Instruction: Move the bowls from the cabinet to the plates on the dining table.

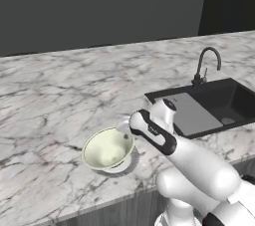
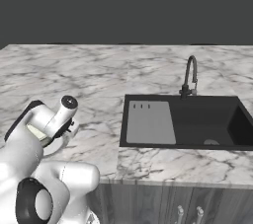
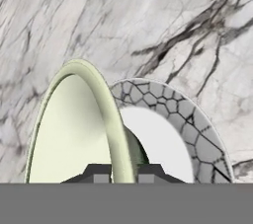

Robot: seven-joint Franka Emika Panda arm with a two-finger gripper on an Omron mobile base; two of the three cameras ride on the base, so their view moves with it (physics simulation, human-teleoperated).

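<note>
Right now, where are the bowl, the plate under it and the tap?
bowl [image 1: 106, 149]: left base view, on its pale inside.
plate [image 3: 163, 141]: hand view, on its white middle beside the bowl.
tap [image 2: 190, 72]: right base view, on its curved neck.

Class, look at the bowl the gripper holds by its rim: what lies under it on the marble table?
Under the bowl lies a round plate with a grey cracked-pattern rim and white centre, on the marble table. The bowl covers much of the plate, so whether its foot touches is hidden. The gripper pinches the rim.

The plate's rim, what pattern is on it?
Grey with dark crackle lines, like cobblestones; the plate shows best in the hand view.
</note>
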